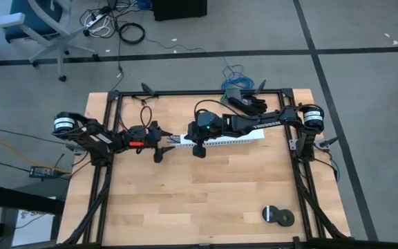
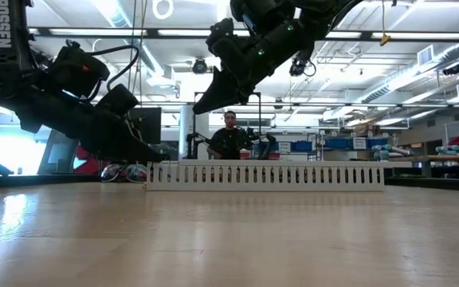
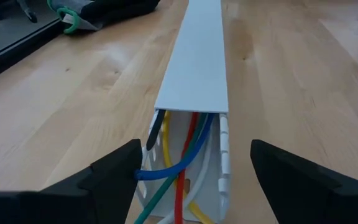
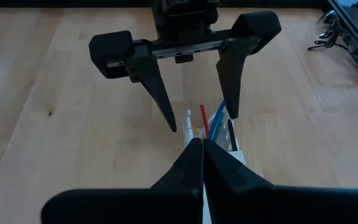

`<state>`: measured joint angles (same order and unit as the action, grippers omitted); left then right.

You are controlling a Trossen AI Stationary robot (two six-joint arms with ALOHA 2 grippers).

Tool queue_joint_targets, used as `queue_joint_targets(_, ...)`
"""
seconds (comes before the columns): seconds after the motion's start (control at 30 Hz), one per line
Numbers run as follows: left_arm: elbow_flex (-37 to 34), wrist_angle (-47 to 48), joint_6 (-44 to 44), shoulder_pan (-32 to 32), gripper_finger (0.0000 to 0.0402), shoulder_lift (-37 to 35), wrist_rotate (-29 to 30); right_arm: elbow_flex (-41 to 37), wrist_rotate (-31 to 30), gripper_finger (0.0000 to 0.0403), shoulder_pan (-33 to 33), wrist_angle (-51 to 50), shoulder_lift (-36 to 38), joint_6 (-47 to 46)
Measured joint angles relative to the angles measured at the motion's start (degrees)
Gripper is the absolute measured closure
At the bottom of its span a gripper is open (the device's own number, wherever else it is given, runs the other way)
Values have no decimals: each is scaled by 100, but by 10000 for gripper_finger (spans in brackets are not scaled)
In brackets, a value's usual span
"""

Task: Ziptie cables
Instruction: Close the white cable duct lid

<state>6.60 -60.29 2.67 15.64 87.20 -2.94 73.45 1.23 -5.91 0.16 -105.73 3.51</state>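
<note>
- High view: left gripper (image 1: 159,145) sits at the left end of the white channel (image 1: 237,138), which lies across the table's (image 1: 206,200) middle. Right gripper (image 1: 199,144) hangs over the same end from the right. A roll of tape (image 1: 278,216) lies at the near right, well apart.
- Low view: the channel stands level on the table, slotted wall facing the camera. Left arm comes down to its left end; right gripper is raised above it. A person (image 2: 229,137) stands in the room behind.
- Left wrist view: left fingers (image 3: 114,168) are spread wide, one on each side of the channel's open end, touching nothing that I can see. The cables (image 3: 180,165) (red, green, blue, yellow, white, one black) spill out from under the channel's lid (image 3: 194,62).
- Right wrist view: right fingertips (image 4: 201,149) are pressed together, empty, just above the wire ends; the left gripper straddles them beyond.
- No zipties identifiable in any view.
- Handling judgement: wires look light, limp and smooth, likely to splay or slide. Best hold is probably across the whole bundle just outside the lid edge, where the strands run closest together.
</note>
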Motion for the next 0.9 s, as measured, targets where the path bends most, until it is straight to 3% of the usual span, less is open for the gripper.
queue_joint_targets(0.37,-7,-357,313,1,87,0,-30,0,-4,403,-7,-31,0,4)
queue_joint_targets(0.6,2,392,463,11,88,13,136,0,-4,403,-9,-50,0,13)
queue_joint_targets(0.9,226,452,484,11,88,196,119,2,10,403,-9,-51,0,-2)
